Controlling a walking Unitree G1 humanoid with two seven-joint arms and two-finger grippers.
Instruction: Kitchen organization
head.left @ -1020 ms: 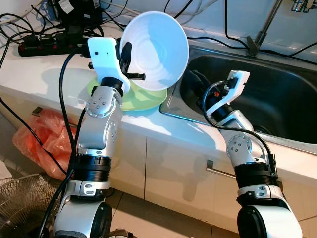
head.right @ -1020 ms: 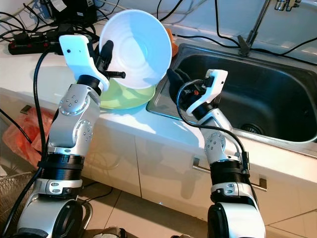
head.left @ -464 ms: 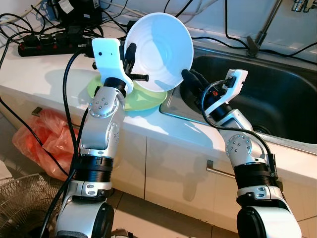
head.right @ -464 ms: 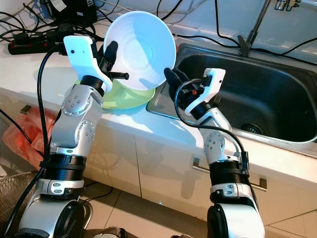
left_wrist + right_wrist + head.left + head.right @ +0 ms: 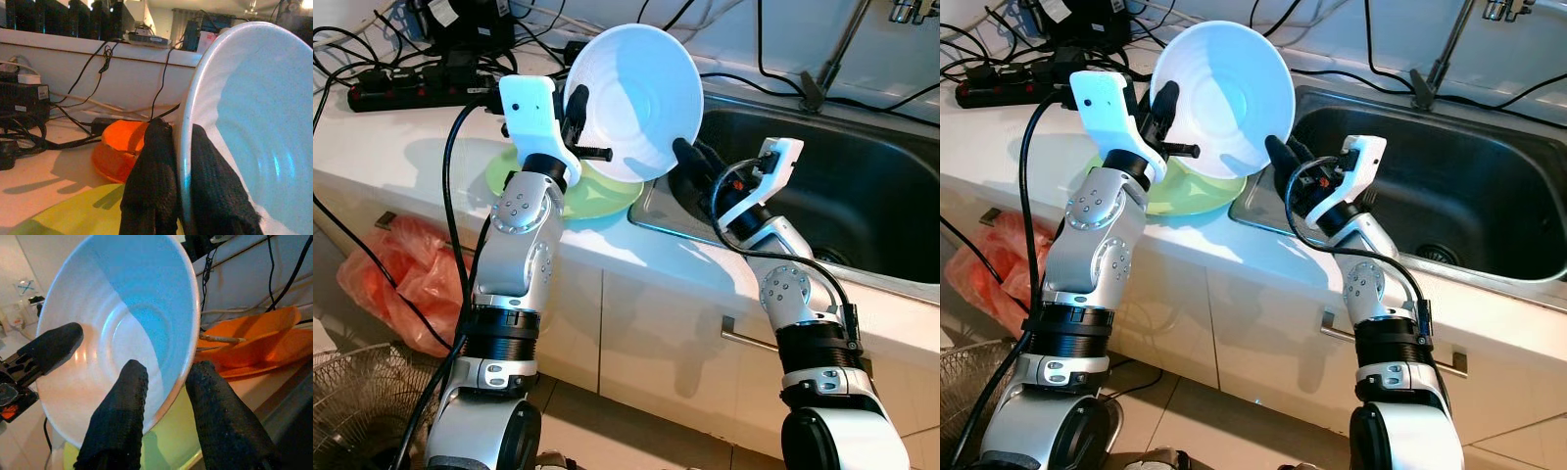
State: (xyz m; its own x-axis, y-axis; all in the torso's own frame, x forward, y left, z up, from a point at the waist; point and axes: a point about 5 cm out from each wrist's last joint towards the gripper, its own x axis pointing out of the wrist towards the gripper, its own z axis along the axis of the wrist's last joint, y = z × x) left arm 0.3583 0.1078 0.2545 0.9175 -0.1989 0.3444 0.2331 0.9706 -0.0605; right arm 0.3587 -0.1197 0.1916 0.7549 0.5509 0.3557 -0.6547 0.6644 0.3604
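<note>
A white bowl (image 5: 636,98) is held tilted on its edge above the counter, its hollow facing me. My left gripper (image 5: 182,171) is shut on the bowl's left rim, one black finger inside and one outside. My right gripper (image 5: 168,382) is open at the opposite rim near the sink's corner, its two fingers (image 5: 122,416) straddling the rim with a gap on both sides. Under the bowl a light green plate (image 5: 597,201) lies flat on the white counter (image 5: 401,147).
A dark steel sink (image 5: 862,186) with a faucet (image 5: 842,49) lies to the right. Orange dishes (image 5: 254,347) sit behind the green plate. A power strip (image 5: 401,88) and cables crowd the counter's back left. An orange bag hangs from a cabinet handle, and on the floor is a fan (image 5: 352,401).
My left gripper has carried the bowl a little to the right. The right gripper has stayed close to the bowl's rim.
</note>
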